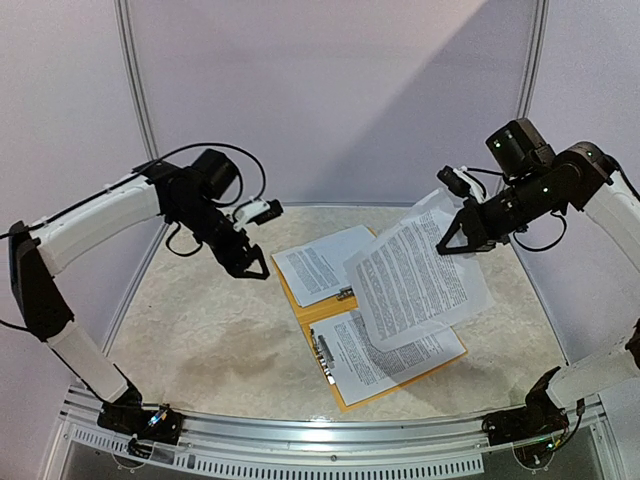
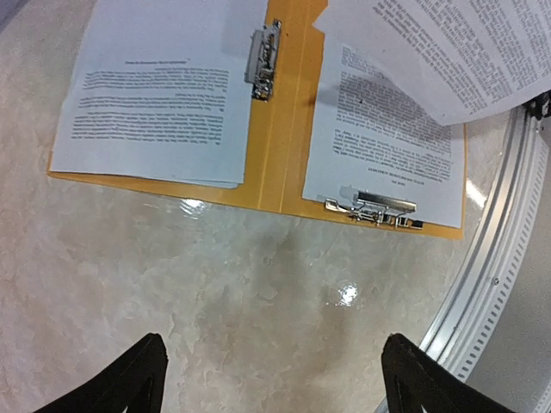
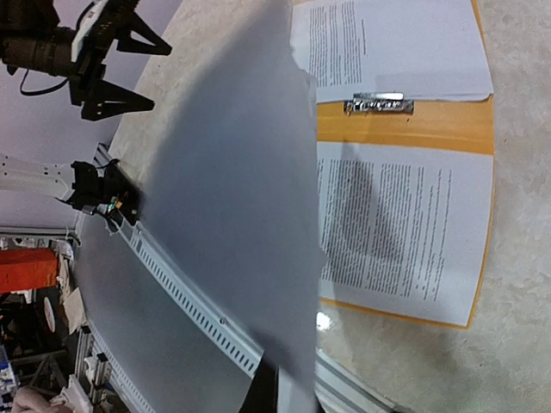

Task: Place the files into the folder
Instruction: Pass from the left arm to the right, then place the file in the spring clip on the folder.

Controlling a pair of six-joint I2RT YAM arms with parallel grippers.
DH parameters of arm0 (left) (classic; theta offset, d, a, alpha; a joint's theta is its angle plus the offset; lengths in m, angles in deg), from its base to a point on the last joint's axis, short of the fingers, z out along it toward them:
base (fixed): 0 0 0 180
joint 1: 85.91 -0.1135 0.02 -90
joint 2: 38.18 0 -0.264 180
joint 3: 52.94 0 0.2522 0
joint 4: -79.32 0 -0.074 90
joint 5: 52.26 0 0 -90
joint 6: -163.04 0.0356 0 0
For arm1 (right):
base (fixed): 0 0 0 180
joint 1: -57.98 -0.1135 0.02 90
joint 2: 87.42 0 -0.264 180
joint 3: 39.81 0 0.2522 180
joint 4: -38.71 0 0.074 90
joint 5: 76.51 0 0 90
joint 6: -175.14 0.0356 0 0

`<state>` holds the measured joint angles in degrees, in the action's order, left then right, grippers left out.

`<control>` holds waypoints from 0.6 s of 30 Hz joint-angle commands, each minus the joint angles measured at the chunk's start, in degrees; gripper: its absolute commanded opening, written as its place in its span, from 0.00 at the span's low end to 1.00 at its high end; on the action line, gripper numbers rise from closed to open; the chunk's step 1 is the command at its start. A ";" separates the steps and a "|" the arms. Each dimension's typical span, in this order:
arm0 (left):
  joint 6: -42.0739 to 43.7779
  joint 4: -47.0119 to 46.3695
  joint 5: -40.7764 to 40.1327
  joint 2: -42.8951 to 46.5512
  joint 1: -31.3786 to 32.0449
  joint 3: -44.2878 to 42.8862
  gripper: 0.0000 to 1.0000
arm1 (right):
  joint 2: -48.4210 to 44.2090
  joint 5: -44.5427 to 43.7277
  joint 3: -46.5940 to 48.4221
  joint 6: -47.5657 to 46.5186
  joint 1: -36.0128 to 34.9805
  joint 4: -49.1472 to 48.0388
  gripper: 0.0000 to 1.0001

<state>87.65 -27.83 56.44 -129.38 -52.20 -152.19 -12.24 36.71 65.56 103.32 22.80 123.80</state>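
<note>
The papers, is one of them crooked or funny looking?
Yes. One sheet isn't lying flat. The right gripper pinches it by one edge, so it hangs tilted in the air above the open folder, covering part of it. The two other sheets lie flat in the folder.
</note>
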 commanded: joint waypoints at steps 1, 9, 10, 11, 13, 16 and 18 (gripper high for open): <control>2.05 -2.98 -5.84 -4.89 5.92 1.43 0.87 | -0.18 5.76 0.59 0.72 0.25 8.08 0.00; 1.90 -3.36 -7.89 -13.88 10.47 1.34 0.83 | 3.19 14.65 -3.62 -2.20 1.24 1.41 0.00; 1.75 -3.37 -7.91 -14.80 10.49 1.22 0.82 | 4.40 15.81 -3.71 -2.67 1.30 0.81 0.00; 1.57 -3.41 -7.99 -15.63 10.49 1.13 0.81 | 5.30 16.59 -3.68 -3.16 1.34 0.81 0.00; 1.40 -3.57 -8.11 -17.05 10.49 1.27 0.79 | 7.66 16.33 -3.89 -4.62 1.71 1.61 0.00; 1.13 -3.84 -8.35 -19.10 10.56 1.38 0.77 | 9.23 16.97 -6.40 -6.71 4.52 1.30 0.00; 0.84 -3.87 -8.21 -20.38 10.58 1.09 0.76 | 9.30 18.83 -9.17 -7.07 6.78 -1.10 0.00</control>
<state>89.03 -30.75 48.79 -147.48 -42.21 -151.12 -3.30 51.95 60.25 99.05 25.84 125.26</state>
